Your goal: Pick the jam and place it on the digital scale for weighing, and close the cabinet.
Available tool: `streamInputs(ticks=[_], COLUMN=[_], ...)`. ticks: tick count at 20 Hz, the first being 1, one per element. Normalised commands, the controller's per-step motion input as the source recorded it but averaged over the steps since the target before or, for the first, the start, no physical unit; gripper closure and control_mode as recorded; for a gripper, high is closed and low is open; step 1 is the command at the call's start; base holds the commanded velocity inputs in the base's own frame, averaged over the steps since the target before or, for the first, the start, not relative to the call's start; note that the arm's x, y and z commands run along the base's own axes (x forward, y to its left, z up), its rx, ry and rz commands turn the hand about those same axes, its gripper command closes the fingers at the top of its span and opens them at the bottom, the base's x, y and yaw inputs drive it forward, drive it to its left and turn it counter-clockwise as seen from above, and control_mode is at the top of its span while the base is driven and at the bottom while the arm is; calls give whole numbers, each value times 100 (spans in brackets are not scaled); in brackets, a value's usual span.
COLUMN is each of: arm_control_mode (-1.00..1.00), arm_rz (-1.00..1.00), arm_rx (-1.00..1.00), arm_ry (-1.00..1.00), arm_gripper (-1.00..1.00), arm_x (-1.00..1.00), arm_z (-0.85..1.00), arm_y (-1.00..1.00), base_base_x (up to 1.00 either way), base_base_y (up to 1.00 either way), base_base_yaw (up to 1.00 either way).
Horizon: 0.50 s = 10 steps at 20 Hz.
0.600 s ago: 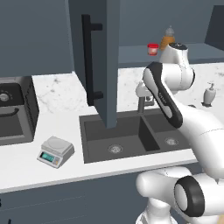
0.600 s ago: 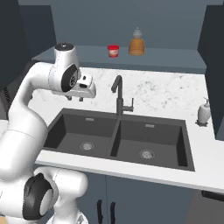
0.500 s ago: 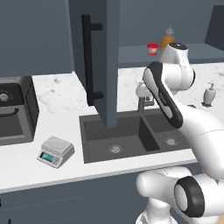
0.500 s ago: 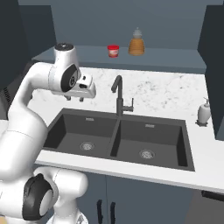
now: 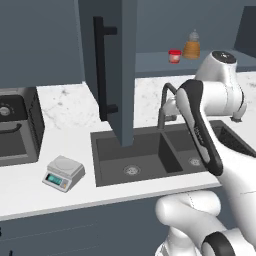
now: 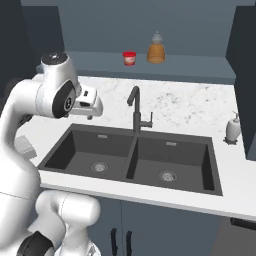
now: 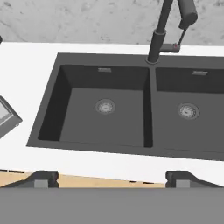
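White counter runs round a dark double sink (image 7: 105, 105); your tool (image 7: 111, 178) hangs above it, spread wide and empty. Jam (image 6: 129, 58) sits on the cabinet (image 5: 117, 65) shelf beside an orange bottle (image 6: 156, 50) — scale (image 5: 63, 173) left of the sink, open door between.

Arm bent forward, jaws spread wide

The plain white counter is showing a smooth polished finish. The double-bowl black sink (image 7: 105, 105) is looking matt, stone-like. The dark blue-grey flat-doored cabinet (image 5: 122, 65) is appearing matt, its long black bar handle (image 5: 100, 65) satin. The small red-lidded jam jar (image 6: 129, 58) is looking glossy.
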Motion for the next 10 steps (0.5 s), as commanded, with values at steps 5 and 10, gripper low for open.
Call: streamInputs(ticks=[5,10], arm_control_mode=[-100,-100], arm_rz=[-8,-4], arm_rx=[-4,-2], arm_ry=[-2,-6], arm_gripper=[-100,-100], arm_x=[-19,0], arm_z=[69,67], arm_y=[0,-6], base_base_x=[0,0], base_base_y=[0,0], base_base_yaw=[0,0])
